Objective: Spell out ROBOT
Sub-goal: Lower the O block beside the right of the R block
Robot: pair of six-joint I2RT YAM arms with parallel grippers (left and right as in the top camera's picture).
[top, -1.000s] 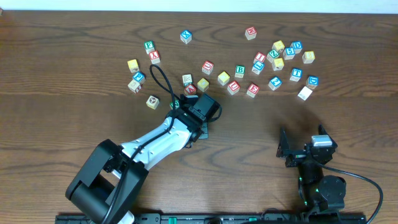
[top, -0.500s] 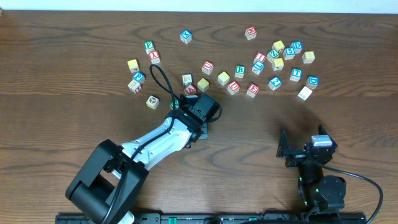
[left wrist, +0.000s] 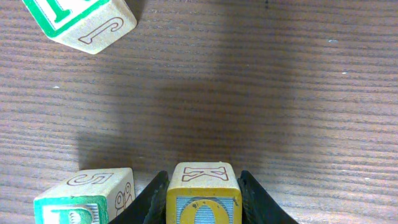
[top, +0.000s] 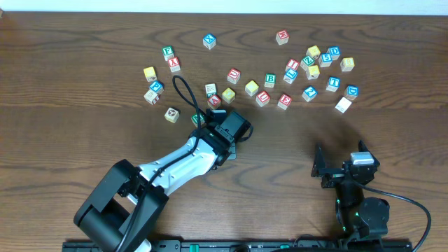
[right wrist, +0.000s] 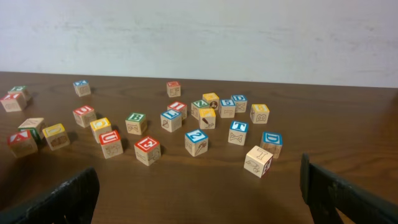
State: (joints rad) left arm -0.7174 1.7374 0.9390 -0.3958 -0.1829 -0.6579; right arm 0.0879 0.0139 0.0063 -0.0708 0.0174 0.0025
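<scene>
Pinching the yellow O cube (left wrist: 203, 200), the left gripper (left wrist: 203, 186) sits closed — R cube (left wrist: 84, 199) just beside.

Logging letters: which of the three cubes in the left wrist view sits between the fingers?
The yellow-framed O cube, gripped by the left gripper; the green-framed cube beside it and the green-framed cube farther off lie free.

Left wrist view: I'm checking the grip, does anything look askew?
Nothing stands out: the yellow O cube sits square between the fingers of the left gripper, with the green-framed cube beside it.
</scene>
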